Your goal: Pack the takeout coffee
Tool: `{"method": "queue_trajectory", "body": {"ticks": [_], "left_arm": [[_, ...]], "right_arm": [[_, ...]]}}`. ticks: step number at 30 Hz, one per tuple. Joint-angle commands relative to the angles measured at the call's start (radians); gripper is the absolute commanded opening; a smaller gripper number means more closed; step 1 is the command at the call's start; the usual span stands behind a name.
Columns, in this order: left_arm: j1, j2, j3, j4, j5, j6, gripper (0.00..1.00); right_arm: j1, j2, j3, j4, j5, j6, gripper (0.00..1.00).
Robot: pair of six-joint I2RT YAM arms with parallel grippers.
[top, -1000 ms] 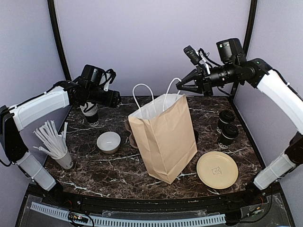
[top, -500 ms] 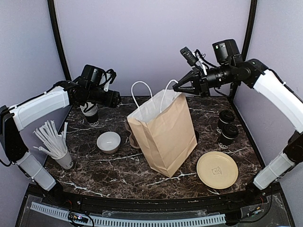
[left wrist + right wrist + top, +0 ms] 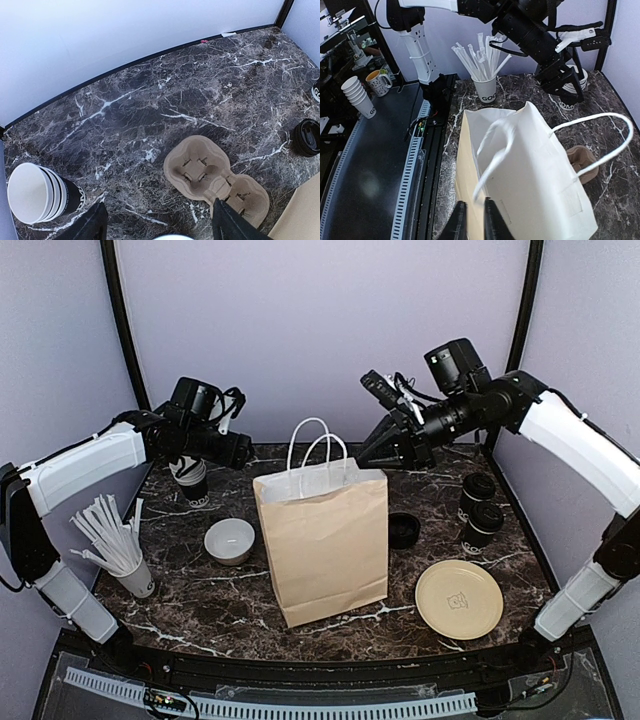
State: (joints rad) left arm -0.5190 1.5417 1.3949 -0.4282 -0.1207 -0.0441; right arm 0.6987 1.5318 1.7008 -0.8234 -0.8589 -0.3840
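Two lidded black takeout coffee cups [image 3: 478, 490] [image 3: 484, 522] stand together at the right of the table. A brown paper bag [image 3: 325, 540] [image 3: 530, 170] stands upright in the middle with its white handles up and its mouth open. My right gripper [image 3: 368, 452] [image 3: 474, 210] hovers just behind the bag's top right corner. Its jaws are slightly apart with nothing between them, and one handle [image 3: 495, 150] shows blurred just above the fingertips. My left gripper [image 3: 245, 450] [image 3: 157, 225] hangs open and empty over the back left, above a cardboard cup carrier [image 3: 215, 181] [image 3: 582, 157].
A lidless nested cup stack [image 3: 190, 478] [image 3: 42, 192] stands at the back left. A white bowl [image 3: 229, 539] and a cup of straws [image 3: 120, 540] sit at the left. A low stack of lids [image 3: 403, 530] [image 3: 306, 136] lies right of the bag, with a yellow plate [image 3: 458, 598] at the front right.
The bag was tilted and hanging by its handle from my shut right gripper. It now stands upright, further left; the right gripper moved left and lower, and its jaws have parted.
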Motion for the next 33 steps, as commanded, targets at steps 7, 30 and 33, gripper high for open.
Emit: {"method": "queue_trajectory", "body": {"ticks": [7,30,33], "left_arm": [[0.007,0.059,0.076,-0.174,0.077,0.024,0.63],[0.016,0.577,0.365,-0.284,0.061,-0.217,0.68],[0.023,0.640,0.429,-0.296,0.021,-0.191,0.69]], "right_arm": [[0.007,0.026,0.184,-0.452,-0.149,-0.367,0.50],[-0.039,0.074,0.223,-0.411,0.050,-0.297,0.48],[-0.039,0.080,0.215,-0.406,0.055,-0.300,0.48]]}}
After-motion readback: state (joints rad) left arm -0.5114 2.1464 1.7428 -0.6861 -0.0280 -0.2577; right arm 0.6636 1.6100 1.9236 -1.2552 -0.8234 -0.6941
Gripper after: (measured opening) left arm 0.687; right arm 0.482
